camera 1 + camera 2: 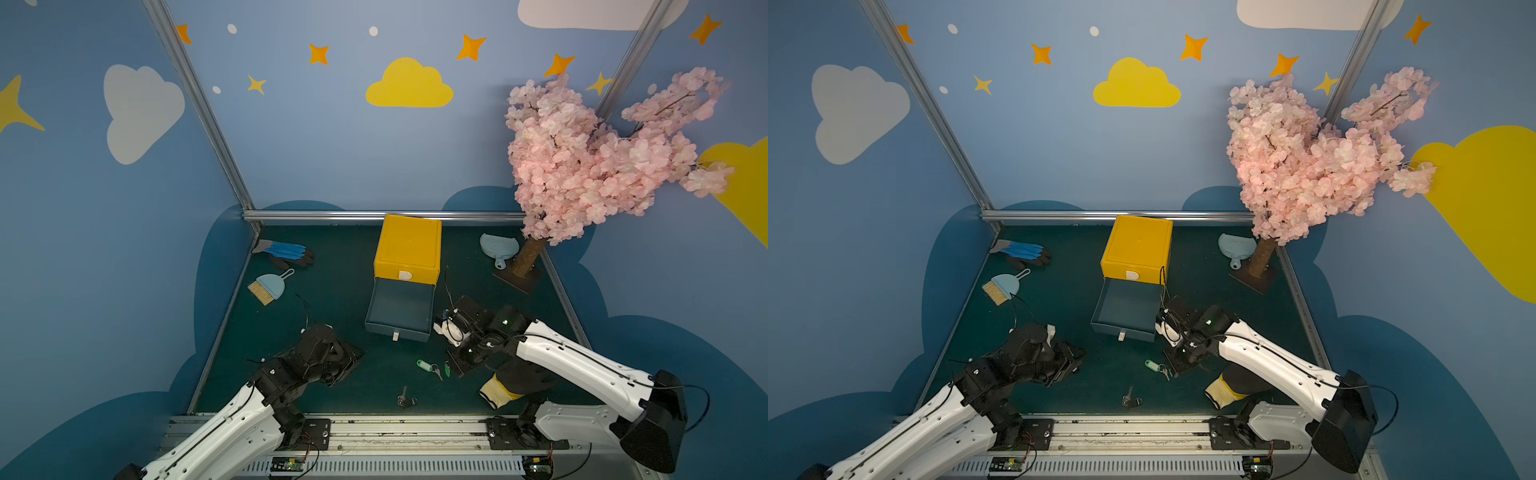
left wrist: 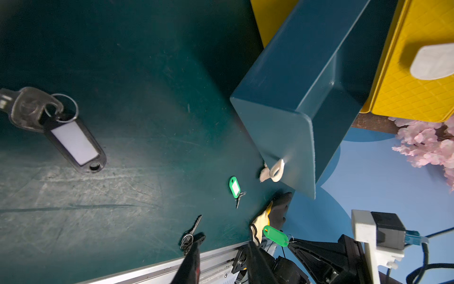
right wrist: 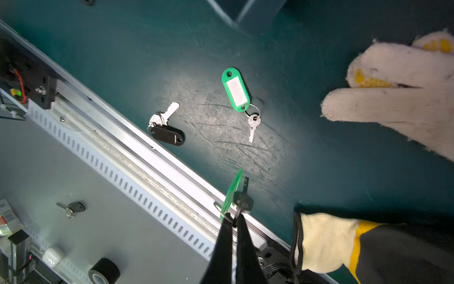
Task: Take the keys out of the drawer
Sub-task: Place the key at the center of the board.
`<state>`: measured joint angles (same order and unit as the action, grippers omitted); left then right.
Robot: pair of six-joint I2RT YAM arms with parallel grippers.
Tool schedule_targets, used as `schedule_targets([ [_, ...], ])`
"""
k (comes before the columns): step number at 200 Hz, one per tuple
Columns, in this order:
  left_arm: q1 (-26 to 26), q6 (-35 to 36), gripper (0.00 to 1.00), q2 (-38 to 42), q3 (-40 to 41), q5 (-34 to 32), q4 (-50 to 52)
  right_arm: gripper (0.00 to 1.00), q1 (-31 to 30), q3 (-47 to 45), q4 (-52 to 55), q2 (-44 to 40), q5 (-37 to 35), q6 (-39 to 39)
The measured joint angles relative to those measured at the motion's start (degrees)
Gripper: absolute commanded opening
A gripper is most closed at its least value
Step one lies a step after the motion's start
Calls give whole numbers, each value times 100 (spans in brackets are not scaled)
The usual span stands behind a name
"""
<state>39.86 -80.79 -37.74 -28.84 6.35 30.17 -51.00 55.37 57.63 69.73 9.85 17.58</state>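
The blue drawer stands pulled out of the yellow cabinet, and its inside looks bare. My right gripper is shut on the ring of a green-tagged bunch of keys, held just above the table in front of the drawer. Another green-tagged bunch and a black-tagged bunch lie on the green table. A black-and-white-tagged bunch lies near my left gripper, which is open and holds nothing.
A yellow-and-black glove lies under the right arm, a white glove beside it. A blue glove and a brush sit back left. A dustpan and the pink tree stand back right.
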Motion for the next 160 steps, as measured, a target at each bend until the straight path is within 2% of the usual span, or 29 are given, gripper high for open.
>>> schedule_targets([
  [39, 35, -57, 33, -234, 28, -94, -321, 3, 0, -208, -337, 210, -35, 57],
  [87, 74, -59, 34, -619, 35, -114, -682, 23, 0, -208, -605, 686, -55, 15],
  [130, 127, -55, 32, -796, 59, -243, -1034, 24, 0, -74, -612, 728, -92, 15],
  [160, 208, -125, 30, -1060, 98, -466, -1231, 25, 33, 555, -527, 699, -221, 55],
])
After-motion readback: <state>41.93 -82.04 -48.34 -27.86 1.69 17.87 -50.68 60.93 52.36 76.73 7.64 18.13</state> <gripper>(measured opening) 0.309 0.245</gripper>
